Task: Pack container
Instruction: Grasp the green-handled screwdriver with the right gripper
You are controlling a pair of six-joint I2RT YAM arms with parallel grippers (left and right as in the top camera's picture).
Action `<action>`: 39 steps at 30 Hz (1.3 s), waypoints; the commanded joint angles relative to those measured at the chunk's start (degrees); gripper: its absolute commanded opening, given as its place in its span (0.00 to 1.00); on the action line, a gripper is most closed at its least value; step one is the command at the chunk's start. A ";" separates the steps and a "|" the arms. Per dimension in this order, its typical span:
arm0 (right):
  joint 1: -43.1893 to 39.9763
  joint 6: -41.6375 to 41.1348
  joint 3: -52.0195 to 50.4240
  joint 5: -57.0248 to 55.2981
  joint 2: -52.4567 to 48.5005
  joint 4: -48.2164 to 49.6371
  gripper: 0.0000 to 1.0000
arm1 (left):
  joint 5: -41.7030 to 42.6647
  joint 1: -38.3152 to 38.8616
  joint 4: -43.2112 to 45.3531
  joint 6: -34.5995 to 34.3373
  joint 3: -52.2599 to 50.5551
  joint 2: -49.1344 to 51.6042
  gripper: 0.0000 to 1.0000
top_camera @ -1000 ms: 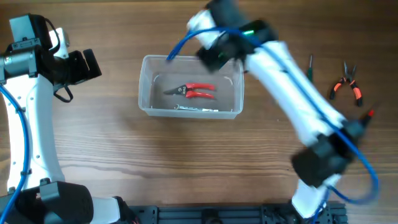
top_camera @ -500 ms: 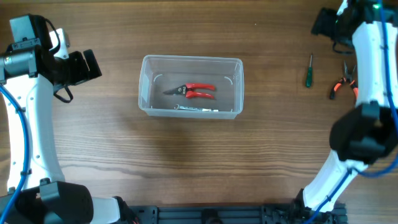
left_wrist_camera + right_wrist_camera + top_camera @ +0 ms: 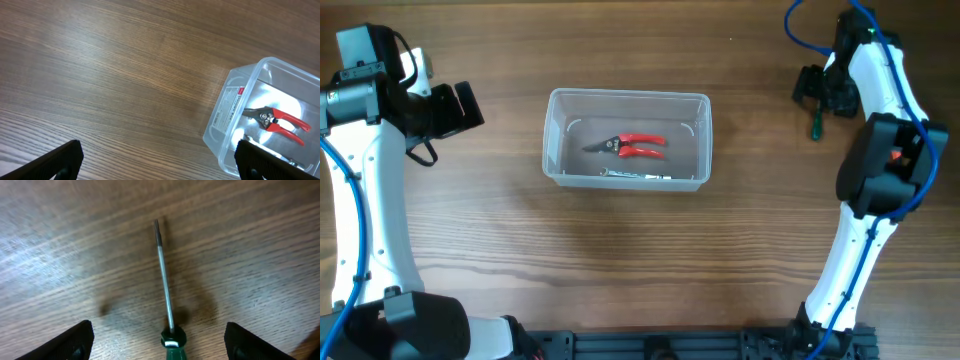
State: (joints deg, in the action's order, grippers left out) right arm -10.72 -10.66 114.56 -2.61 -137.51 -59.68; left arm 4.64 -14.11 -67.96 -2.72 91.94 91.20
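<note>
The clear plastic container (image 3: pixel 552 140) sits at the table's centre. It holds red-handled pliers (image 3: pixel 630 146) and a slim metal tool (image 3: pixel 638 176) along its near wall. My right gripper (image 3: pixel 817 95) is open at the far right, above a green-handled screwdriver (image 3: pixel 814 127) that lies on the table. In the right wrist view the screwdriver (image 3: pixel 164 275) lies between the spread fingers (image 3: pixel 160 342), untouched. My left gripper (image 3: pixel 455 108) is open and empty, left of the container. The left wrist view shows the container (image 3: pixel 225 107) and pliers (image 3: pixel 277 120) ahead of the open fingers (image 3: pixel 160 160).
The wooden table (image 3: pixel 620 260) also carries orange-handled pliers, mostly hidden under the right arm. The right arm (image 3: pixel 880 150) stretches along the right edge and covers the table beneath it.
The right arm has swung from above the container to the far right and now hovers over the green screwdriver. The left arm and the container's contents have not moved.
</note>
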 commanded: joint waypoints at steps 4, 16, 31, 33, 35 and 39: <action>-0.13 0.15 -1.51 -0.52 -1.11 -1.70 0.83 | 1.55 0.46 -0.04 -0.76 0.20 0.44 1.00; -0.13 0.13 -9.64 -0.50 -1.16 0.28 0.51 | 1.55 0.55 -0.17 -0.76 0.22 0.44 1.00; -0.13 1.73 -9.38 -0.22 -0.98 0.79 0.04 | 1.51 0.55 -2.19 -0.74 0.20 0.44 1.00; 0.02 3.61 -8.50 0.11 -0.13 0.46 0.04 | 1.51 0.55 -2.64 -0.74 0.20 0.44 1.00; 0.92 6.78 -6.03 0.11 3.19 -1.22 0.04 | 1.51 0.55 -3.32 -0.74 0.20 0.44 1.00; 6.45 12.76 -2.03 1.60 14.93 -3.65 0.04 | 1.53 0.55 -3.96 -0.74 0.20 0.44 1.00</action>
State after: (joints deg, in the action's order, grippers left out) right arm -8.78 -2.96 108.49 -2.20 -132.81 -63.13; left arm 5.08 -13.89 -71.77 -2.74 91.94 91.20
